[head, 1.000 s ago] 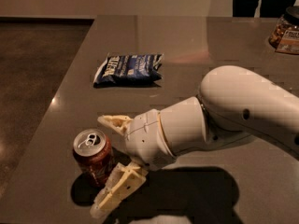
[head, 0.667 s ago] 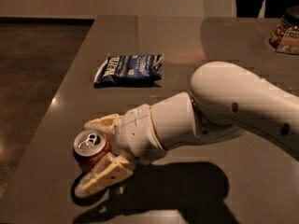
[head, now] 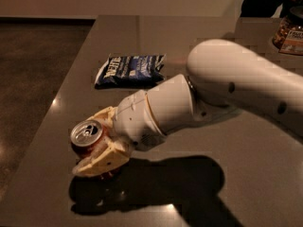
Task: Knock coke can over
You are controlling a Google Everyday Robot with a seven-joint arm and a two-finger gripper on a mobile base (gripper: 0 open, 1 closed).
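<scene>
The red coke can (head: 88, 135) with its silver top and pull tab sits near the front left of the grey table (head: 199, 37), tilted toward the left. My gripper (head: 89, 144) comes in from the right on a white arm (head: 227, 79). Its cream fingers close around the can: one finger (head: 105, 113) behind it, the other (head: 102, 161) in front. The lower part of the can is hidden by the front finger.
A blue chip bag (head: 130, 70) lies flat on the table behind the gripper. A jar of snacks (head: 289, 32) stands at the far right edge. The table's left edge runs close beside the can, with dark floor (head: 33, 79) beyond it.
The gripper has moved left and its fingers have drawn in around the can. The can has gone from upright to tilted and has shifted slightly left.
</scene>
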